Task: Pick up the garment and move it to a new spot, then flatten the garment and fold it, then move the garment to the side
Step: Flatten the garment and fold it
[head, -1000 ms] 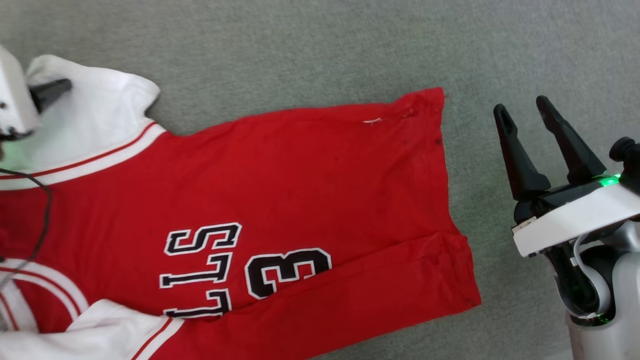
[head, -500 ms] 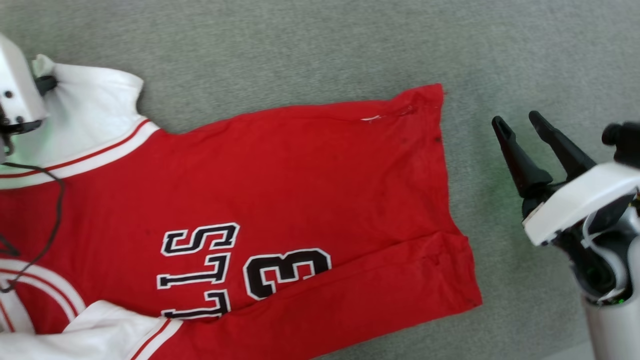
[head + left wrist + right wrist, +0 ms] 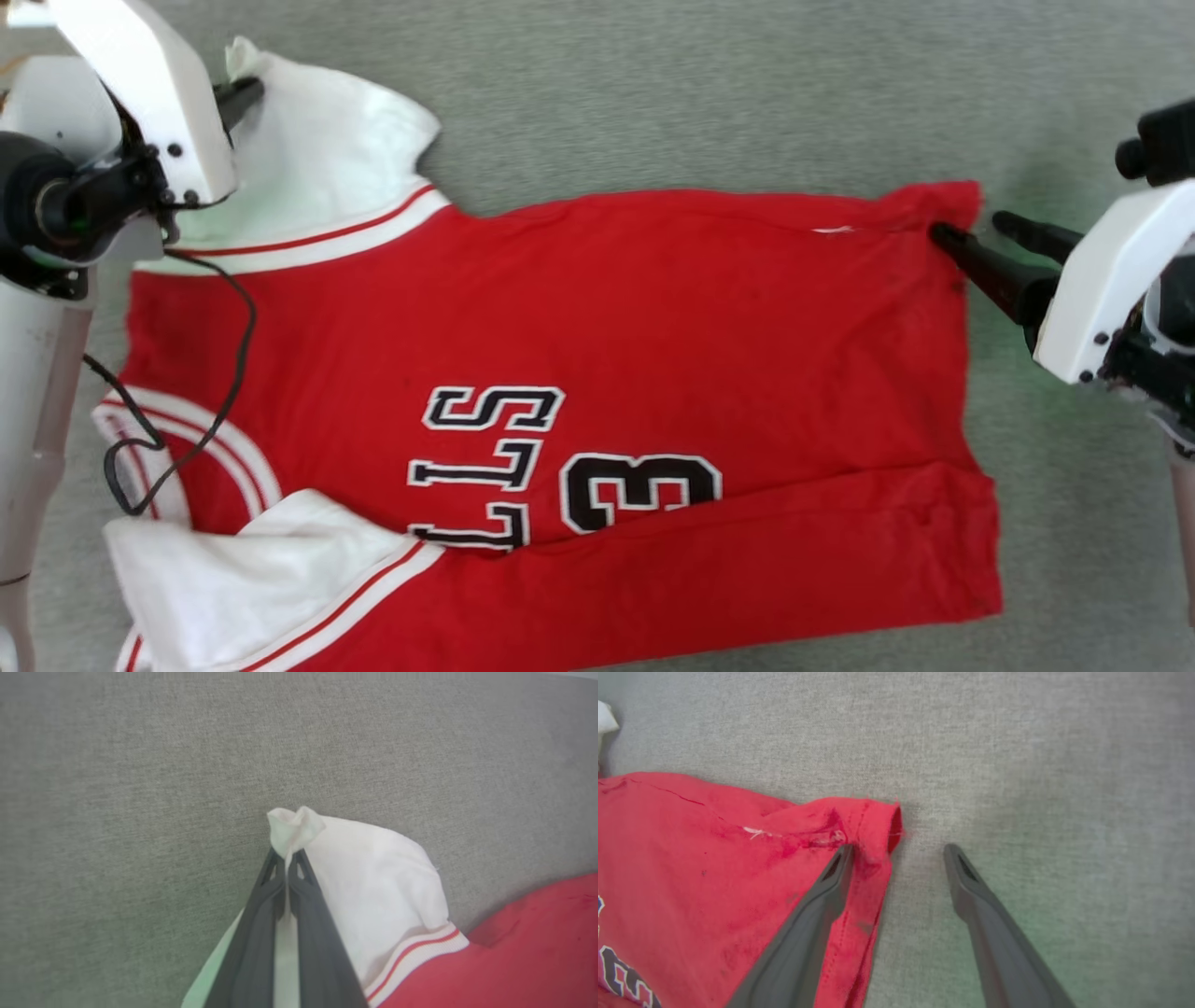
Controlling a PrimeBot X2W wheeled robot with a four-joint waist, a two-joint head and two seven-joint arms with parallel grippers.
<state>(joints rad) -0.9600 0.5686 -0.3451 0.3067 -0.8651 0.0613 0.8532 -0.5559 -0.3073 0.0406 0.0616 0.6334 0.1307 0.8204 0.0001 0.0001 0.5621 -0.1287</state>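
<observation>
1. The garment point(image 3: 653, 308) lies front-up on the grey cloth surface point(image 3: 653, 84), its near long edge folded in.
2. Left gripper point(image 3: 287, 857): jaws clenched on the tip of the far white sleeve point(image 3: 327, 159), likely to draw it taut for flattening.
3. Right gripper point(image 3: 899, 849): jaws released, straddling the far hem corner point(image 3: 878, 816), one finger on cloth and one off. It looks to be lining up a pinch.
4. The long axis runs across the head view, collar toward the robot's left, hem toward its right.
</observation>
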